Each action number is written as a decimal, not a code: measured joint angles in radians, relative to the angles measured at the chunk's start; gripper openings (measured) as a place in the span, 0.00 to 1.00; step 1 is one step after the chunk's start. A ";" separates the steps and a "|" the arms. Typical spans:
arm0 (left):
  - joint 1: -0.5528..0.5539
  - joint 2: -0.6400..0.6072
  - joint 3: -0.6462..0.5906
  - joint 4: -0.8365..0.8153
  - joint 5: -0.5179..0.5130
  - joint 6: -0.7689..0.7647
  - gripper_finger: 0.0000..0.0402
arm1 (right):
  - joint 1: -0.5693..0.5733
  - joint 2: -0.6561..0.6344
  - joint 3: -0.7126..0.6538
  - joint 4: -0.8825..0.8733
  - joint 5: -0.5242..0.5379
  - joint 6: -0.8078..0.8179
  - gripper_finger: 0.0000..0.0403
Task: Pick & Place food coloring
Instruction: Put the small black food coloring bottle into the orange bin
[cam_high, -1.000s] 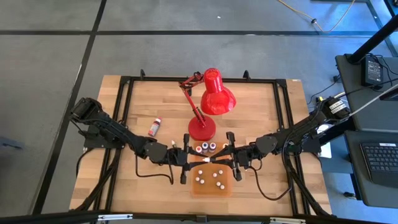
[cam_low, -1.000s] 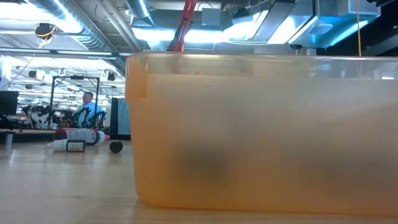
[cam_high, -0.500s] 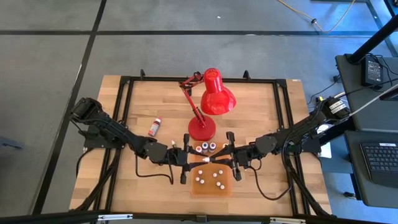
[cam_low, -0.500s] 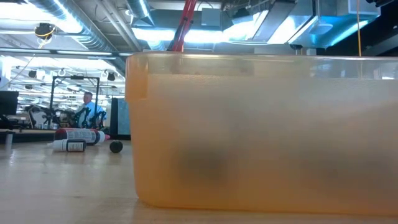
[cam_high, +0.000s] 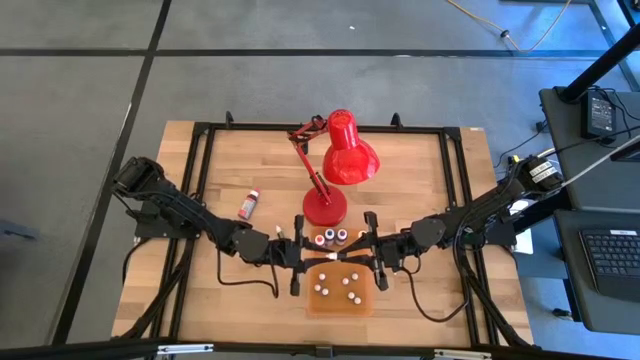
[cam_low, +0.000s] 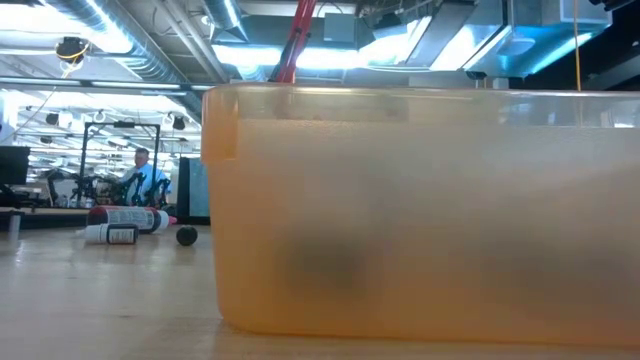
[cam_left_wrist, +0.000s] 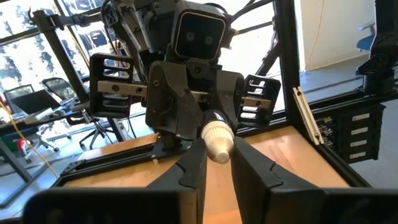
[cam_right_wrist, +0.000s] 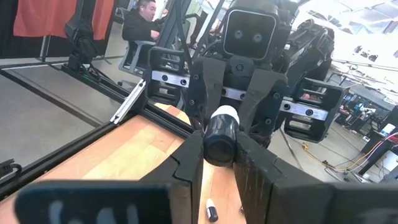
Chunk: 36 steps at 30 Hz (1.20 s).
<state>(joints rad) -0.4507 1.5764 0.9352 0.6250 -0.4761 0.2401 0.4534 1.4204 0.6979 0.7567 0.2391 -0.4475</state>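
One small food coloring bottle (cam_high: 328, 257), dark-bodied with a white pointed cap, lies level in the air between my two grippers, above the far rim of the orange tray (cam_high: 340, 303). My left gripper (cam_high: 318, 256) and my right gripper (cam_high: 340, 258) face each other tip to tip, both shut on this bottle. Several more bottles stand on their bases inside the tray (cam_high: 347, 282). Three others (cam_high: 329, 237) stand at the tray's far end, next to the lamp's base. My left gripper (cam_left_wrist: 219, 152) pinches the bottle's white cap end (cam_left_wrist: 217, 140) between its two fingers, coming level from the table's left, along the bottle. The bottle is lifted clear and lies level. My right gripper (cam_right_wrist: 219, 149) pinches the dark body near the bottle's base (cam_right_wrist: 219, 144) between its two fingers, coming level from the table's right, along the bottle.
A big red desk lamp (cam_high: 338, 160) stands just beyond the grippers, its base (cam_high: 323, 207) close to the three bottles at the tray's far end. A larger red bottle (cam_high: 248, 204) lies on its side toward the far left. The tray wall (cam_low: 420, 210) fills the low view.
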 joint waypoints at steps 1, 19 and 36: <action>0.000 0.000 0.000 0.000 -0.001 0.000 0.12 | 0.000 0.000 0.000 0.000 0.000 -0.003 0.20; 0.001 0.001 -0.001 -0.011 -0.001 0.000 0.14 | 0.000 0.000 0.000 -0.034 0.001 -0.007 0.30; 0.002 0.001 0.001 -0.111 -0.031 -0.084 0.14 | 0.040 -0.066 0.026 -0.361 0.251 0.101 0.61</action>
<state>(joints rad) -0.4488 1.5772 0.9363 0.5144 -0.5066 0.1561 0.4935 1.3543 0.7242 0.3958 0.4904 -0.3465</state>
